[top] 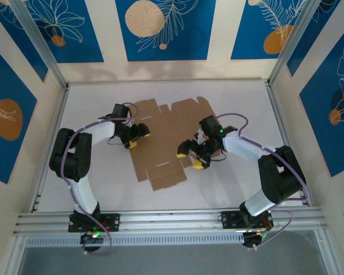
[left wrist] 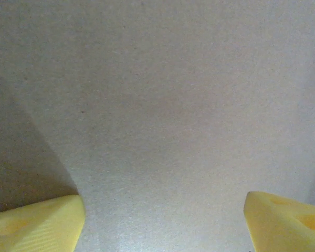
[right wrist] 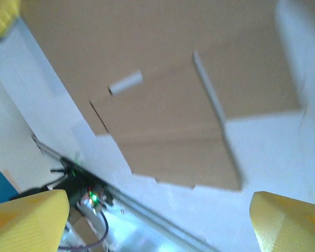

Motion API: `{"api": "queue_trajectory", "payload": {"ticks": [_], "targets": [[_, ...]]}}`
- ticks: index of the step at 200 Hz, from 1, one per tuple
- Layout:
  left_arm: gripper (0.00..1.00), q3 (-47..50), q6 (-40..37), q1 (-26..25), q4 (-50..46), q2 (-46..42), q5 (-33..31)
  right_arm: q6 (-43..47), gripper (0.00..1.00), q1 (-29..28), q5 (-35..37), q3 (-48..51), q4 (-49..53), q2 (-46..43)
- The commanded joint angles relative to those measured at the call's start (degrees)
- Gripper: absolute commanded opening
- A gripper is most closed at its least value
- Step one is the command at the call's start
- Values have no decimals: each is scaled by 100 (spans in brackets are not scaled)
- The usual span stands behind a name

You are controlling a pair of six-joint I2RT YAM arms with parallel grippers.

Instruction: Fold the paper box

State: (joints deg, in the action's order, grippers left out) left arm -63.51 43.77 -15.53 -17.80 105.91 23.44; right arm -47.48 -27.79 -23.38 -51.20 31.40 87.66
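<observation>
Left pincer (top: 139,139), right pincer (top: 190,160) open over plain paper box (top: 166,132).

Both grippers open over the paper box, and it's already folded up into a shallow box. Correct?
Not folded. The paper box lies as a flat die-cut sheet on the table, flaps spread out, as the top external view shows. The rest holds: the left gripper and the right gripper are both open over it.
</observation>
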Motion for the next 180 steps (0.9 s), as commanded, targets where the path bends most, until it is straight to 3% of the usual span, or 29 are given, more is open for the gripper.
{"api": "queue_trajectory", "payload": {"ticks": [1, 34, 89, 133, 151, 180], "targets": [[81, 436, 545, -175, 525, 219, 250, -314, 90, -77, -145, 347, -111, -63], [80, 597, 610, -316, 538, 151, 94, -171, 88, 163, 749, -23, -288, 568], [80, 1130, 578, -538, 463, -366, -112, 416, 87, 578, 1223, -1845, 102, 2288], [80, 1541, 650, -726, 594, -642, -48, 738, 87, 954, 1113, -3053, 327, 3482], [80, 1587, 642, -793, 572, -747, -57, 778, 88, 1063, 514, -3043, -111, 3265], [80, 1539, 633, -803, 521, -758, -144, 547, 88, 1162, -9, -2110, -905, 1899]]}}
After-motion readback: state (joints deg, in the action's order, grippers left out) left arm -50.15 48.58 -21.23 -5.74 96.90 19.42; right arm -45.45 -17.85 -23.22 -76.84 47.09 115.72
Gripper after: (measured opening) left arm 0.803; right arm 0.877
